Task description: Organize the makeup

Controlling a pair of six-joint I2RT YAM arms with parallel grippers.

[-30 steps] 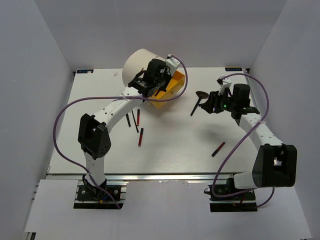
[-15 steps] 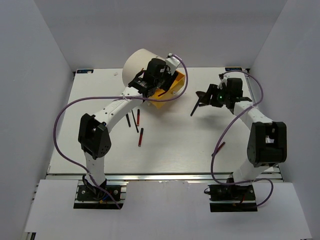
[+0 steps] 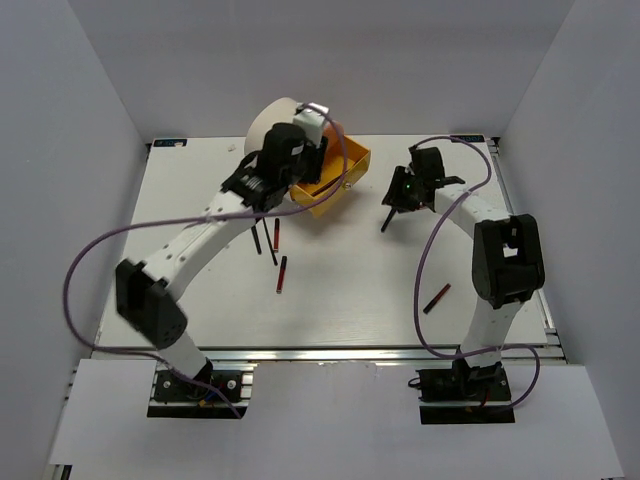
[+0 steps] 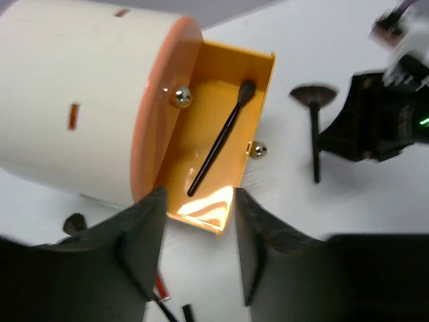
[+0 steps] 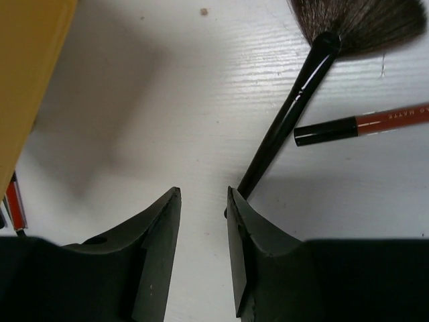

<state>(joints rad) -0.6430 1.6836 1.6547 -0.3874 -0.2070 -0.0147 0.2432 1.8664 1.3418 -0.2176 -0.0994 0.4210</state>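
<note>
opened left gripper (image 4: 198, 201) over the drawer (image 4: 258, 87), spread and empty, thin brush (image 4: 218, 147) deposited inside. shifted right gripper (image 5: 203, 194) drawerward, parted, empty, beside fan brush (image 5: 295, 100); likely next pickup.

Open table (image 3: 350, 310) runs across the lower centre of the top view between left sticks (image 3: 281, 273) and right stick (image 3: 436, 298), while box (image 3: 258, 128), drawer (image 3: 345, 180), brush (image 3: 388, 217), left arm (image 3: 195, 245) and right arm (image 3: 508, 262) crowd the upper middle.
</note>
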